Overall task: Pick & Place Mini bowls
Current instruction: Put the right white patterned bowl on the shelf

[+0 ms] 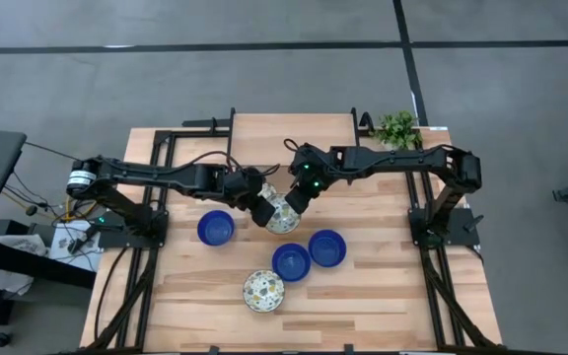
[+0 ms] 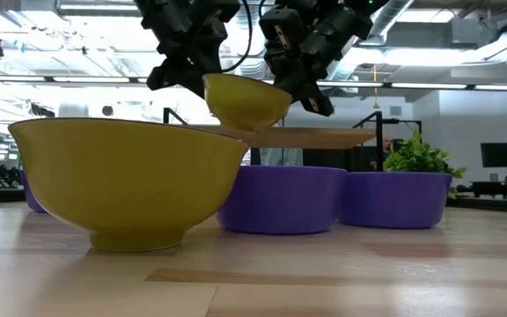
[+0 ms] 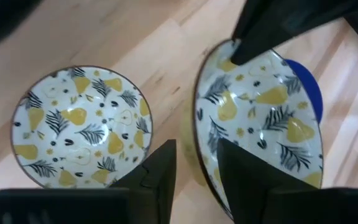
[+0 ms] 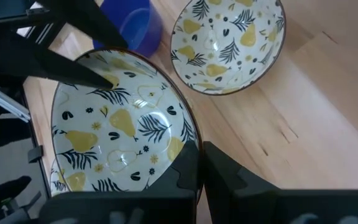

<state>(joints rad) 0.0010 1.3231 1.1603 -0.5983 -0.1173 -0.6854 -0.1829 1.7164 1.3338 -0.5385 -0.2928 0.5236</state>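
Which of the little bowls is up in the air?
The patterned bowl held between both arms, with the left pincer and right pincer at its rim. Two other patterned bowls and the three blue bowls sit on the table.

The patterned cream-white ceramic bowl [image 4: 120, 134] clamped at its rim between the fingers of the right gripper [image 4: 201, 163] has a glossy glazed interior showing bright reflections; its outer wall is smooth yellow glaze. The left gripper [image 3: 196, 163] straddles the opposite rim; the fingers [image 3: 160, 171] of both grippers are matt black, plastic by appearance. Below the jaws, a second patterned glazed bowl [image 3: 82, 127] has the same glossy finish. The three solid blue round bowls [image 1: 216, 228] are smooth and shiny. The light wooden slatted tabletop [image 4: 328, 112] is smooth with visible grain and a low sheen.
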